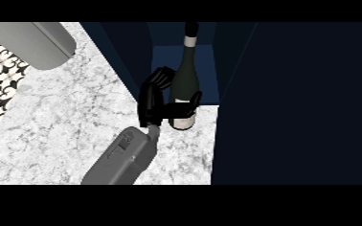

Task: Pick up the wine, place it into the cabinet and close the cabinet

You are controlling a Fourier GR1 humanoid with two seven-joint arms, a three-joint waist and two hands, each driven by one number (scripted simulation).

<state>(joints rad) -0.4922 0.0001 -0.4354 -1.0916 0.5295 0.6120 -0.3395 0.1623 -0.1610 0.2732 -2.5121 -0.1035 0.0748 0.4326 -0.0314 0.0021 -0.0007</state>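
one hand point(157, 101), the left, is curled round the lower body of the wine bottle point(185, 79), which is held tilted at the cabinet point(283, 100) mouth off the surface point(63, 119). glass looks heavy, slick and breakable; grasping low on the body suits it.

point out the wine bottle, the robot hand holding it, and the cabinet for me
wine bottle point(186, 74): head view, on its dark body.
robot hand point(152, 100): head view, on the palm.
cabinet point(283, 100): head view, on its dark right panel.
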